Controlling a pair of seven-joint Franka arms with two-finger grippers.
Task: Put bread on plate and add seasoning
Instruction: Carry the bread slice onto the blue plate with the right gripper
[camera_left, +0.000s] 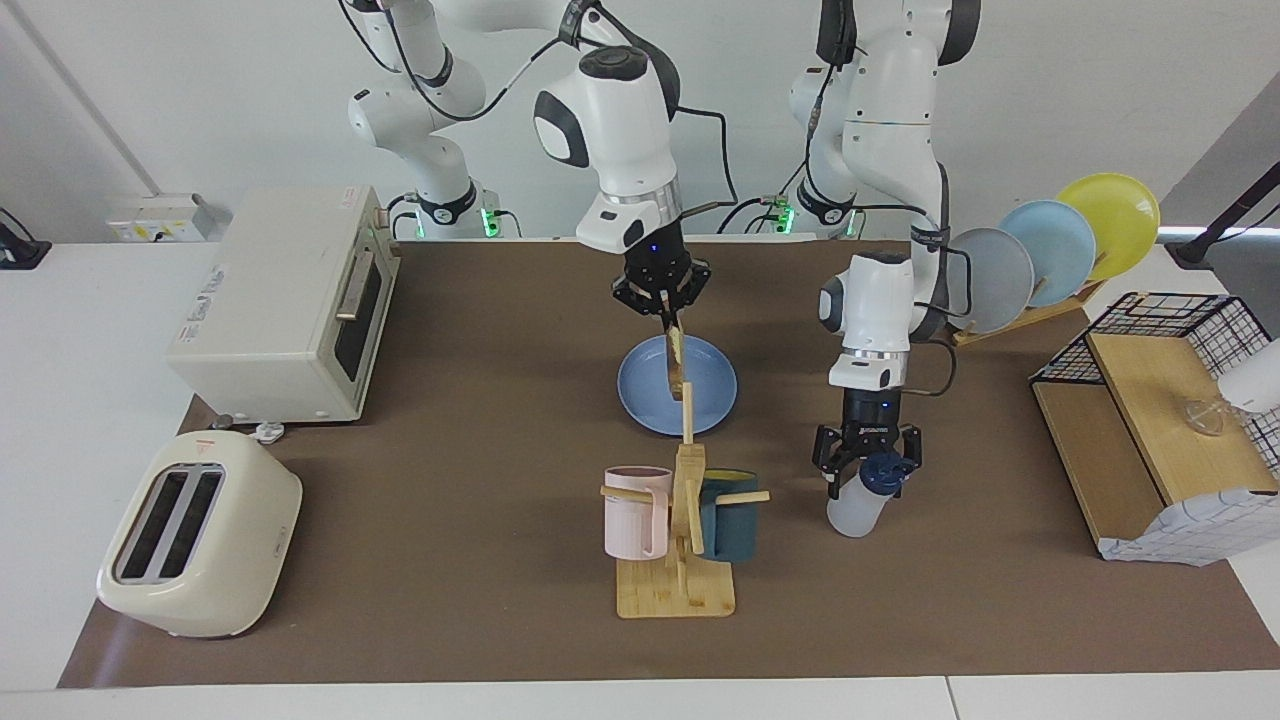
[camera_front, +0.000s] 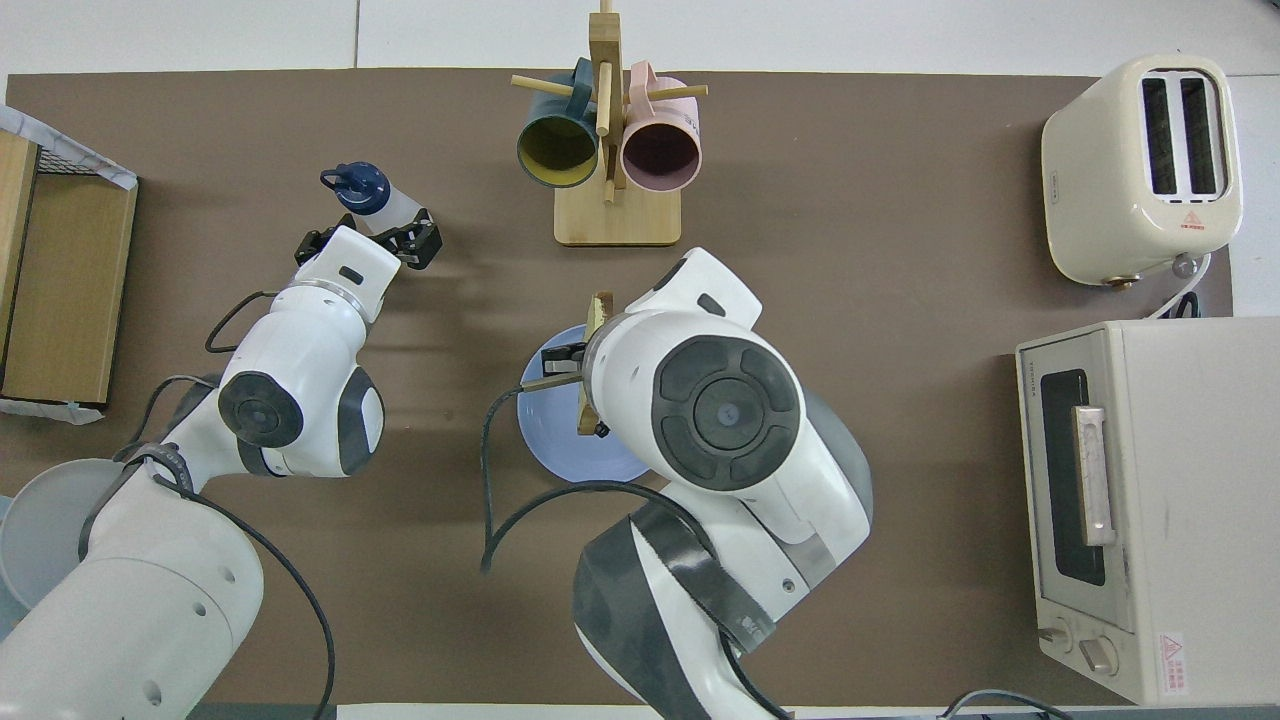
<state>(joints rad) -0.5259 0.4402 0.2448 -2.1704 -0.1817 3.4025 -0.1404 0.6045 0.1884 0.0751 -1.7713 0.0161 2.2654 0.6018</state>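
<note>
The bread (camera_left: 677, 362) hangs edge-on from my right gripper (camera_left: 665, 318), which is shut on its top edge, directly over the blue plate (camera_left: 640, 395). From overhead the right arm covers most of the plate (camera_front: 555, 440), and only a strip of the bread (camera_front: 596, 318) shows. The seasoning (camera_left: 858, 500) is a white bottle with a navy cap. It stands upright on the mat toward the left arm's end, beside the mug stand. My left gripper (camera_left: 868, 475) is open and low over the seasoning (camera_front: 378, 198), with a finger on either side of it.
A wooden mug stand (camera_left: 676, 530) with a pink and a dark blue mug stands just farther from the robots than the plate. A toaster oven (camera_left: 290, 300) and a toaster (camera_left: 200, 530) are at the right arm's end. A plate rack (camera_left: 1060, 245) and a wire shelf (camera_left: 1150, 420) are at the left arm's end.
</note>
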